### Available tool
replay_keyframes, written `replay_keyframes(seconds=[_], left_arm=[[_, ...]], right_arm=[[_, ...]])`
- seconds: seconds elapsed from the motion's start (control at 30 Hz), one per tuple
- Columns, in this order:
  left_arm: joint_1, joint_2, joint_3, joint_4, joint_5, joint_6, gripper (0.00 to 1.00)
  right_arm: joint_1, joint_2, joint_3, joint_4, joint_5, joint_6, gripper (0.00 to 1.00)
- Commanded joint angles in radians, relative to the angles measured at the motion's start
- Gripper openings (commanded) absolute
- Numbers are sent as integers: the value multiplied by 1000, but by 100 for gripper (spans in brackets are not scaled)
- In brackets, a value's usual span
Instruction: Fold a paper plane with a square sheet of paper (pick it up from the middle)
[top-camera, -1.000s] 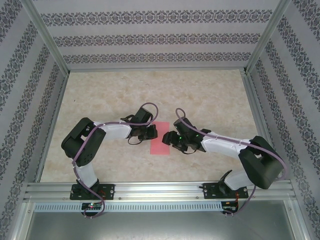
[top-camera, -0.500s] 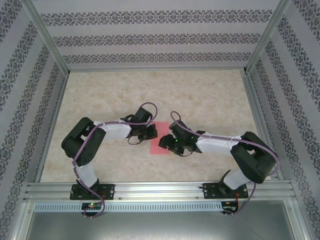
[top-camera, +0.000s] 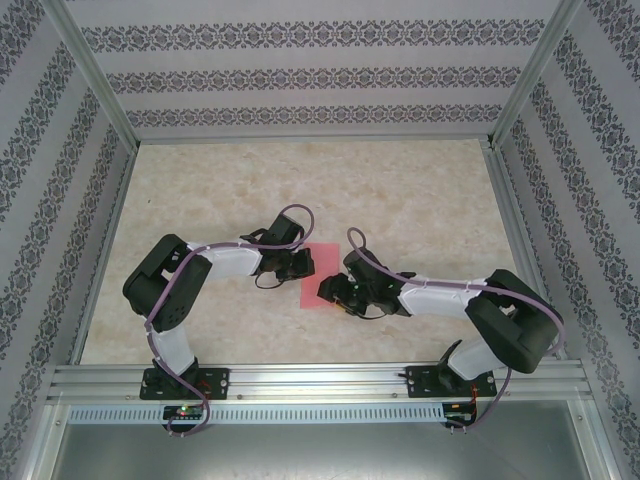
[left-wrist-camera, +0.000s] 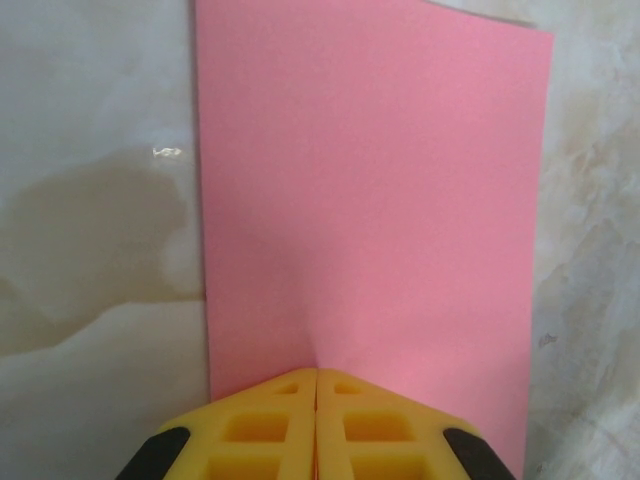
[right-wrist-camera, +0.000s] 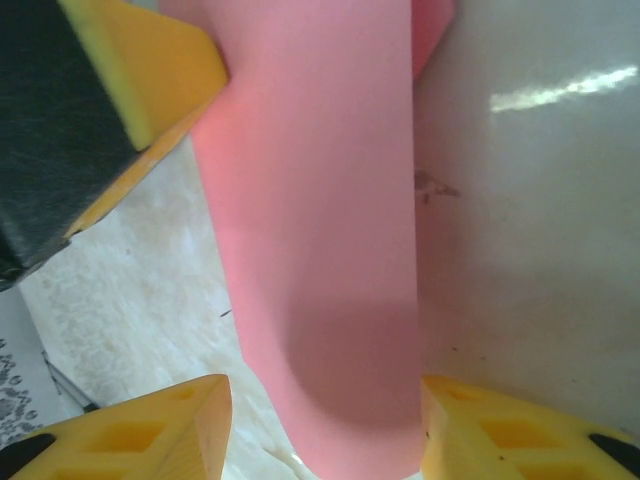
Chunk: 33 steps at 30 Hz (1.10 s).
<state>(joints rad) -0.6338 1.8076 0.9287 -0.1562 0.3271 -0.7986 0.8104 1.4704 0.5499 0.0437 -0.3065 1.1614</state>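
1. 1 square sheet of paper (top-camera: 316, 280) lies on the table (top-camera: 420, 200) between my 2 grippers. The part by my right one looks curled upward.
2. My left gripper (left-wrist-camera: 316, 372) is fully closed, its tips on the sheet's left part. I judge it pins the paper against sliding, but cannot tell whether it pinches it.
3. My right gripper (right-wrist-camera: 322, 392) is about half open, its jaws either side of the curl without touching it, probably placed to fold it.
4. No container here: the sheet rests straight on the table.

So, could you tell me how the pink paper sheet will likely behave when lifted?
Probably floppy: the thin pink sheet of paper bows in a curve. Likely light, and it may slide on the glossy marbled table.
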Motion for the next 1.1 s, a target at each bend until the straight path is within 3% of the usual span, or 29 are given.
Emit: replay_keyframes(seconds=[0.0, 0.23, 0.5, 0.6, 0.87, 1.07], left_arm=[[14, 55, -26, -53, -53, -11, 9], [13, 49, -30, -58, -53, -11, 9], [14, 45, -33, -59, -53, -10, 9], [14, 47, -30, -56, -50, -9, 9], [13, 33, -18, -46, -14, -2, 9], [14, -52, 29, -33, 43, 47, 13]], right_arm=[[29, -3, -11, 135, -38, 18, 51], [44, 34, -10, 191, -11, 11, 50], [-5, -66, -83, 161, 73, 28, 47], [-10, -95, -82, 113, 82, 32, 40], [-13, -115, -60, 48, 81, 54, 8], [-29, -73, -12, 5, 62, 48, 0]])
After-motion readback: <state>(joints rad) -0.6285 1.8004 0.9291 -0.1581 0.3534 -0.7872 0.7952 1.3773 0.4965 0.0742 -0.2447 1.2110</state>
